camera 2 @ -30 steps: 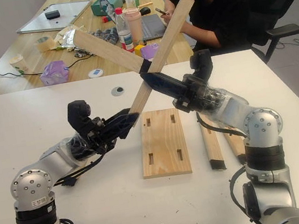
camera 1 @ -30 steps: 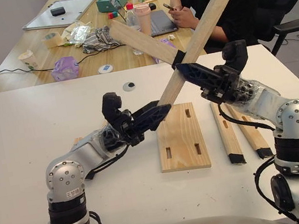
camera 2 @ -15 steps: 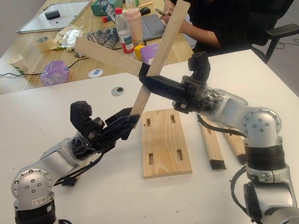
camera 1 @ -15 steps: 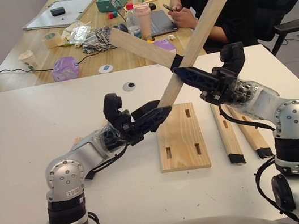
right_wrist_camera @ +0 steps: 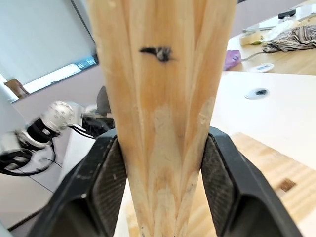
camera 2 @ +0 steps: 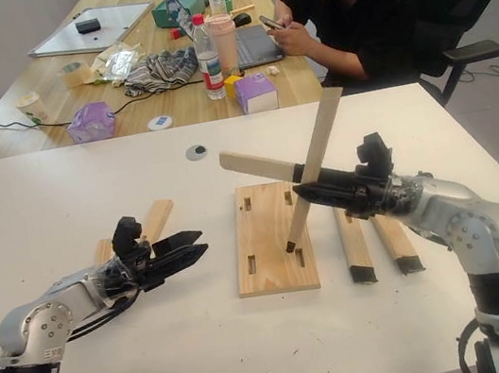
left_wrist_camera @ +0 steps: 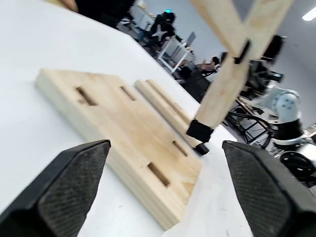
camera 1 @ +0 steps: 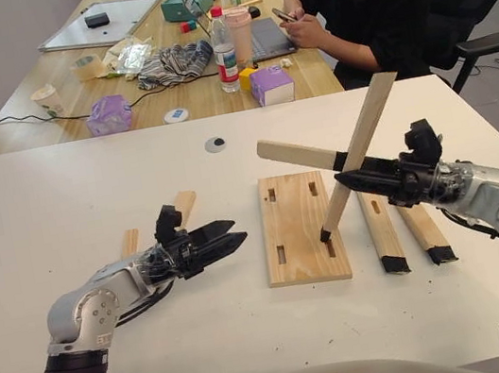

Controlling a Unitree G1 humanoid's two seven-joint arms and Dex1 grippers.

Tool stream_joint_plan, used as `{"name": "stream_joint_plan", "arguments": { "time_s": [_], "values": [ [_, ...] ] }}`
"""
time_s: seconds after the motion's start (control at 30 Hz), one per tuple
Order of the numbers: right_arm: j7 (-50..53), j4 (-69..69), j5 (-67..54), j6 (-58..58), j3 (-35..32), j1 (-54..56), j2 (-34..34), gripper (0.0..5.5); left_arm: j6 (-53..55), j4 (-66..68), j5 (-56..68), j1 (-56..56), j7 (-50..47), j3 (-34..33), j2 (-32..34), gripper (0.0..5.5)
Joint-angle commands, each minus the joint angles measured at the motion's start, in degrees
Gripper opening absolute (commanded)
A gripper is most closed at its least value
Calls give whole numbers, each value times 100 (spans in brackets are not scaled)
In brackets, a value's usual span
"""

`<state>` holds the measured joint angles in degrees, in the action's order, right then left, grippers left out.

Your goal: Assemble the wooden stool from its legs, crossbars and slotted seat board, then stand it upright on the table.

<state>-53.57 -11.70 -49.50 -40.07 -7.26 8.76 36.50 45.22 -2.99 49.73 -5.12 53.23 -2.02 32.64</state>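
Right wrist view: your right gripper [camera 1: 351, 173] is clamped on a leg with a crossbar joined to it. The leg's black-capped foot is down at the board [camera 1: 300, 245], beside a slot on its right side. Your left gripper [camera 1: 231, 234] hangs spread wide and empty, low over the table [camera 1: 60, 199], left of the board. Two loose legs [camera 1: 382, 231] lie just right of the board, toward the table's right edge.

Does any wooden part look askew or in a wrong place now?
The leg with its joined crossbar in the right gripper leans steeply, its black-capped foot down at the seat board near a slot, not visibly seated in it. Nothing looks broken.
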Motion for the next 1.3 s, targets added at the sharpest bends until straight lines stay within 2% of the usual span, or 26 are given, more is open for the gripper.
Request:
{"name": "stream_joint_plan", "arguments": {
  "time_s": [0.03,0.2,0.4,0.73,1.3],
  "values": [
    [-160,94,350,498,163,-155,-224,204,-110,203,-244,-240,-46,92,-249,419],
    [-331,253,832,966,405,-450,-311,204,27,89,-272,-264,1,131,-388,419],
    [-702,512,1200,1375,466,-411,-80,204,137,100,-244,-329,0,71,-397,419],
    [-1269,835,1362,1415,463,-246,234,204,276,-57,-183,-191,-60,-1,-477,419],
    [-2534,1235,2562,2877,1374,-537,1150,204,637,-247,-81,-78,-1,-128,-392,419]
  ]
}}
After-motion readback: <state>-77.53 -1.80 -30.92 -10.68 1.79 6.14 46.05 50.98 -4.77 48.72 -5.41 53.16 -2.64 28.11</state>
